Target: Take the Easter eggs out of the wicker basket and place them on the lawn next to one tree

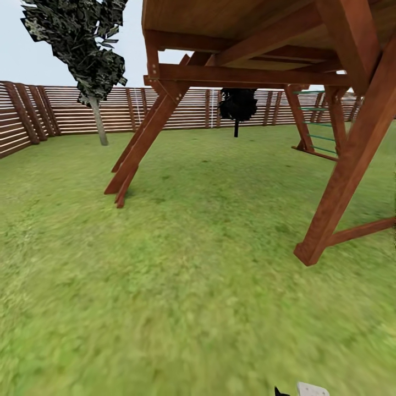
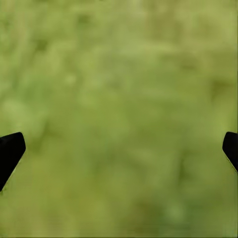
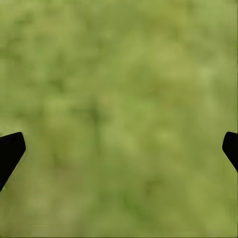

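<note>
The lawn [image 1: 181, 264] spreads wide ahead of me, short green and mottled. The Easter eggs, the wicker basket and the thick-trunked tree are out of view. In the left wrist view my left gripper [image 2: 119, 153] hangs open over blurred grass [image 2: 119, 99], its black fingertips [image 2: 10, 151] far apart with nothing between them. The right wrist view is much the same: my right gripper [image 3: 119, 153] is open above bare grass [image 3: 119, 99], one dark fingertip [image 3: 10, 151] at each side.
A red-brown wooden play structure [image 1: 352, 159] stands ahead and to the right, with slanted legs [image 1: 140, 143] planted in the grass. A slatted wooden fence [image 1: 66, 113] closes the back. A thin-stemmed dark-leaved tree [image 1: 99, 124] stands far left, and a small black one [image 1: 237, 107] by the fence.
</note>
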